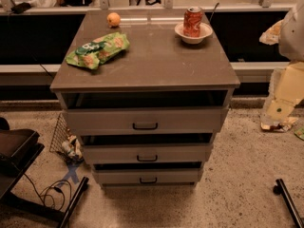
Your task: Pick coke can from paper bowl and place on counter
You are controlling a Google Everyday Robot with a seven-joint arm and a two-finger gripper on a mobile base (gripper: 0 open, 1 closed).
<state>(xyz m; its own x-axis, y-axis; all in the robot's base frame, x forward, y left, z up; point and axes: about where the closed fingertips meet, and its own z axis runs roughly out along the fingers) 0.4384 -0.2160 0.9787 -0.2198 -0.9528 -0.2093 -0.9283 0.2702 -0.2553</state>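
The coke can (193, 21), red with white markings and a silver top, stands upright in the white paper bowl (193, 35) at the back right of the grey-brown counter (152, 61). My arm hangs at the right edge of the view, beside the cabinet. Its gripper (278, 112) is raised, to the right of the counter and well apart from the can and bowl. It holds nothing that I can see.
A green snack bag (97, 49) lies at the counter's left and an orange fruit (113, 19) sits at the back left. The three drawers (145, 126) with black handles stand slightly open. Floor clutter lies left and right of the cabinet.
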